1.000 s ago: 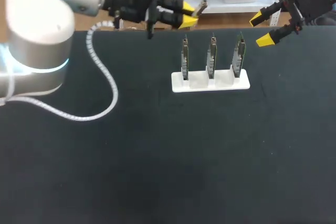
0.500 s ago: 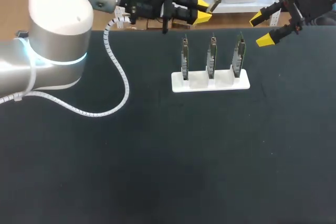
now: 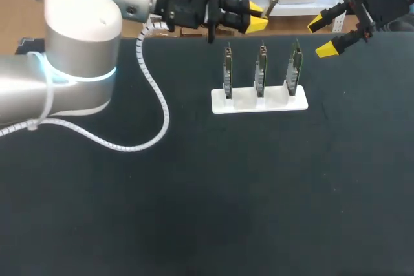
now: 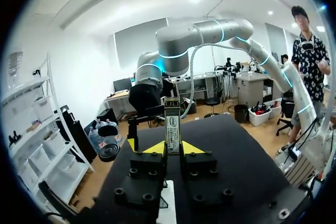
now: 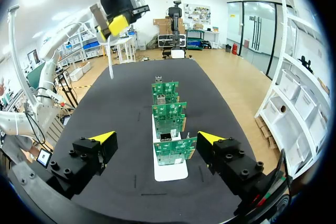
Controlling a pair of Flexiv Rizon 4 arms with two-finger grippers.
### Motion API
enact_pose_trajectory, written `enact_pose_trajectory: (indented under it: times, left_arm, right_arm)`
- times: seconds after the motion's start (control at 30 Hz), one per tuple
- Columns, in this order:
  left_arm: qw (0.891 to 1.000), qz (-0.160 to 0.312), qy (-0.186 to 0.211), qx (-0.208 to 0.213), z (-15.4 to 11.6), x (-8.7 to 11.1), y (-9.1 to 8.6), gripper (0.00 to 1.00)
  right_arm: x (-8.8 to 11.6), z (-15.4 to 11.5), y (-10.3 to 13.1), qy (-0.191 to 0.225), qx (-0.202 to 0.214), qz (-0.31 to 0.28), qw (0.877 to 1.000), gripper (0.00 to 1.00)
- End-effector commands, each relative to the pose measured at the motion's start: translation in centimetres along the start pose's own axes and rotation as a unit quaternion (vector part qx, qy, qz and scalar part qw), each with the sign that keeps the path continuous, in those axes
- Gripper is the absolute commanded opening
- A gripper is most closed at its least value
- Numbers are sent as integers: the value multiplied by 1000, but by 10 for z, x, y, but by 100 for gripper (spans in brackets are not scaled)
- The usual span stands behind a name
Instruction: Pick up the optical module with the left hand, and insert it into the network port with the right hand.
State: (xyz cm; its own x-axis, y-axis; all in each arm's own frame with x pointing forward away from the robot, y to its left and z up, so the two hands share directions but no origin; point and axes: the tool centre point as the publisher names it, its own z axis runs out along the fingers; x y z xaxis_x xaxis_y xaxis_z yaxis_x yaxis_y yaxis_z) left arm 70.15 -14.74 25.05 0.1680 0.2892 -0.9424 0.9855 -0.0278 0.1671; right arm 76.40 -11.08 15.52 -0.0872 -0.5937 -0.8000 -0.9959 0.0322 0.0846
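The optical module (image 3: pixel 273 2), a slim silver bar, pokes out past the yellow tips of my left gripper (image 3: pixel 255 17) at the table's far edge, just behind the middle board. In the left wrist view the left gripper (image 4: pixel 172 148) is shut on the module (image 4: pixel 172 127), which stands upright between its fingers. My right gripper (image 3: pixel 321 35) hangs open at the far right, beside the right board, holding nothing. In the right wrist view the right gripper (image 5: pixel 156 137) is spread wide above the row of three green circuit boards (image 5: pixel 175 149) with network ports in a white holder (image 5: pixel 170 172).
The white holder (image 3: pixel 259 103) with its three upright boards stands at the table's far middle. A white coiled cable (image 3: pixel 155 92) from my left arm trails over the black tabletop at the left. My left arm's big grey joint (image 3: pixel 77 43) overhangs the far left corner.
My left arm has carried the module to the right along the far edge, closer to the boards, and its cable has followed. The right arm has kept still.
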Motion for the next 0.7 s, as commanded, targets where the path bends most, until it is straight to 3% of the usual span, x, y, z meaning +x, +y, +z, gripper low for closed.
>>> enact_pose_trajectory:
  times: [0.03, 0.4, 0.7]
  left_arm:
    - [1000, -7, -4, 14, 20, 6, 14, 0]
    - [1000, -19, -9, 22, 49, -1, 24, 0]
    - [998, -52, 15, 11, 54, 21, 25, 0]
  right_arm:
    - [0, 0, 2, 0, 2, 0, 1000, 100]
    - [0, 0, 2, 0, 2, 0, 1000, 100]
    - [0, 0, 2, 0, 2, 0, 1000, 100]
